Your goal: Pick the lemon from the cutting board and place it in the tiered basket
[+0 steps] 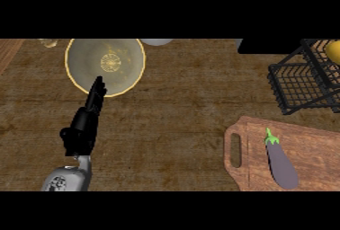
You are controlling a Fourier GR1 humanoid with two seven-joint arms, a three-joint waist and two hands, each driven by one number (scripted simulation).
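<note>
Resting edge-on over the brown counter [159,117], my left hand [85,121] shows as a narrow black blade with its fingers straight and together, holding nothing, its tips lying over the near rim of a pale, gold-edged plate [126,51] at the upper left. I judge it parked there so as to stay well apart from the working side of the counter, and whether the fingertips touch the plate or hover above it I cannot tell from this steep angle. My right hand does not appear anywhere in the head view.

Outward to the lower right sits the wooden cutting board [312,148], its slot handle turned toward the middle of the counter. On it lies only a dark purple eggplant [282,164] with a green stem, set lengthwise; no lemon is on the board.

Beyond the board, at the upper right, stands the black wire tiered basket [299,85]. The lemon [334,50] shows as a smooth yellow rounded shape cut off by the right edge, inside the basket's upper wires, and looks already placed; with so little of it in view I cannot say how it sits.
</note>
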